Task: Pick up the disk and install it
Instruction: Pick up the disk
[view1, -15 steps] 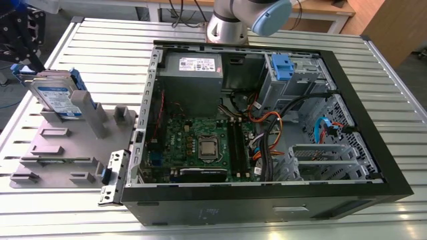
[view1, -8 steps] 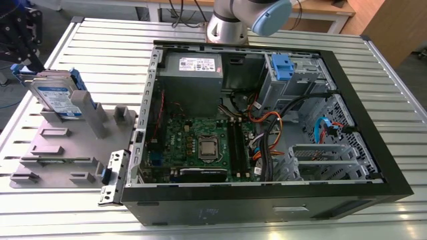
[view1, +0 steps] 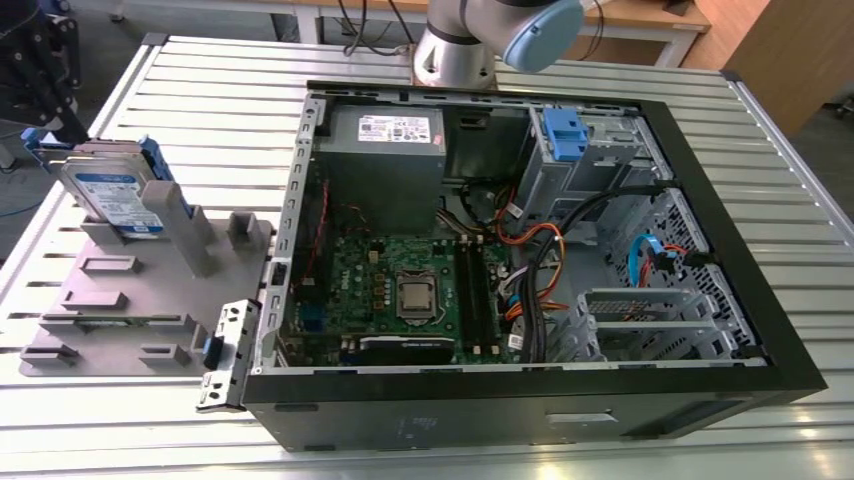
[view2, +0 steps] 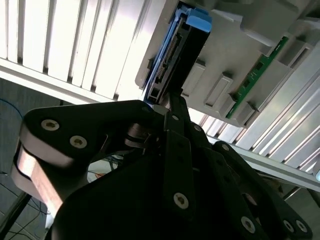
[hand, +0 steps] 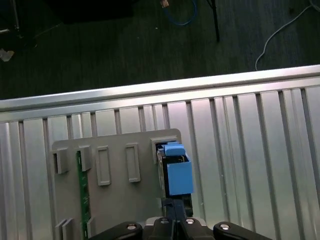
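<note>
Disk (hand: 178, 176) standing in grey holder (hand: 116, 200), end effector (hand: 172, 204) closed, partly cropped

In both wrist views the gripper (hand: 172, 209) (view2: 167, 102) is running off the picture's edge, and its black links (view2: 165, 165) are covering the end of the disk (view2: 177, 55) nearest the jaws. In the exterior view a grey post (view1: 180, 225) beyond the jaws is hiding part of the disk's side, and the arm (view1: 487, 40), well away from the jaws, is being cut off at the edge.
</note>
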